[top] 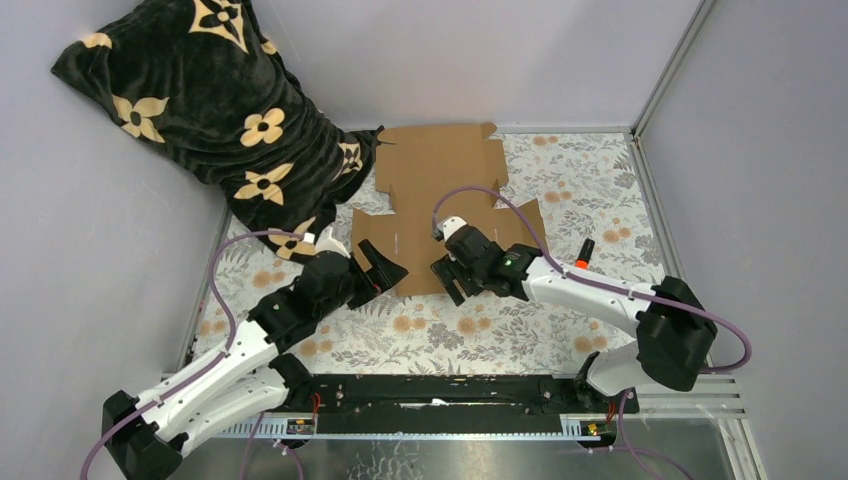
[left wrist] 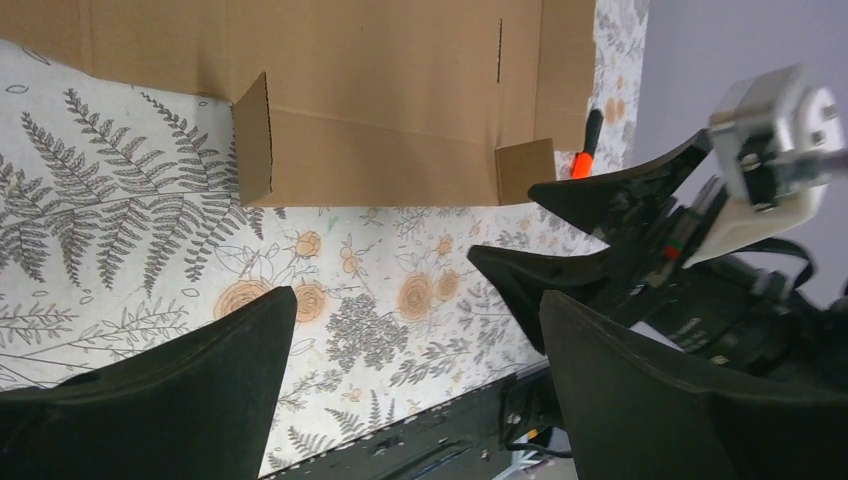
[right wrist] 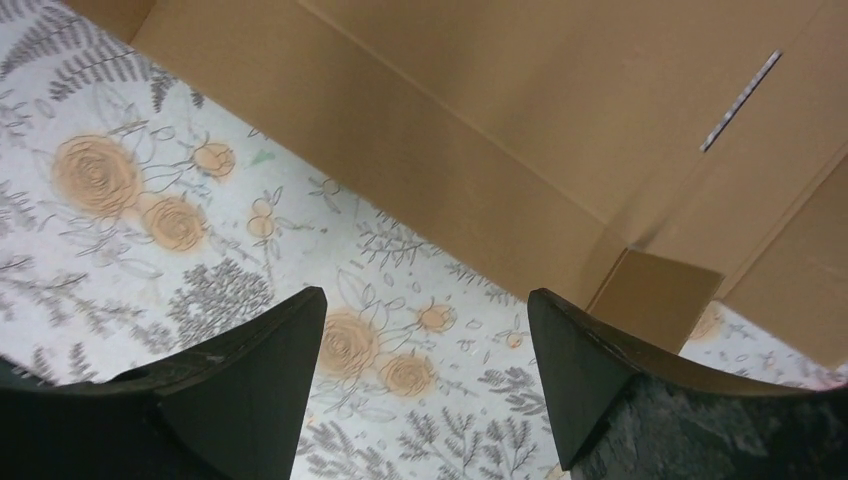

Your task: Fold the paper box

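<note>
Toward the back of the flower-printed counter (top: 480,335), the paper box (top: 440,190) lies as a mostly flat brown cardboard sheet, its flaps spread out. Along its near edge a long strip is tilted up, and a small tab at each end of that strip stands bent upward. The left fingers (left wrist: 200,390) hang just beside the near left corner of the sheet, spread wide apart with only the printed cover between them. The right fingers (right wrist: 620,380) hang near the middle of the same edge, also parted and holding nothing. The two sets sit close together, side by side. A black blanket with tan flowers (top: 200,90) fills the back left corner and meets the sheet's left side. An orange-and-black marker (top: 583,252) lies just right of the cardboard.
</note>
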Action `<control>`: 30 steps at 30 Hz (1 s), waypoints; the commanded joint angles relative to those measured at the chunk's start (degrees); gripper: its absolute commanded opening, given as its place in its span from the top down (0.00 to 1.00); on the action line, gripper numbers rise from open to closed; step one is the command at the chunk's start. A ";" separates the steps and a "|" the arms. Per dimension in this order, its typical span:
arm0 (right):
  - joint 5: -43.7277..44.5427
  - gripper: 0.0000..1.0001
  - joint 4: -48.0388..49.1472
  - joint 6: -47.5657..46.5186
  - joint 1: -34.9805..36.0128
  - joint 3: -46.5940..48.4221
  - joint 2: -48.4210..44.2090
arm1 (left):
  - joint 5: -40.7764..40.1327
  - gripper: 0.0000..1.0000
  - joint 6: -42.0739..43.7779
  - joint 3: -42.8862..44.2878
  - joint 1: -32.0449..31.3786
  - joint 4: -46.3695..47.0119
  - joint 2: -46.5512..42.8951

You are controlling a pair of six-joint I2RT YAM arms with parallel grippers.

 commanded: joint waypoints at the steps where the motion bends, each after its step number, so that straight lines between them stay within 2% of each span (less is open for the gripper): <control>1: 6.37 0.18 7.33 -5.79 2.07 -0.62 2.26 | -0.32 0.02 -6.31 -0.11 2.65 0.21 -2.74; 8: 8.93 0.20 11.63 -8.04 7.70 -0.88 8.20 | 0.04 0.02 -9.44 -2.85 8.66 -2.95 -12.07; 14: 14.97 0.20 12.08 -10.04 12.33 1.38 14.53 | -3.34 0.02 -11.79 -2.25 9.70 -8.92 -15.69; 26: 29.16 0.20 12.35 -8.25 13.19 4.69 25.69 | -5.15 0.02 -11.17 -1.65 9.76 -11.82 -17.83; 30: 33.74 0.23 11.28 -5.74 13.19 5.92 28.87 | -5.41 0.02 -10.64 -1.20 9.76 -12.21 -17.78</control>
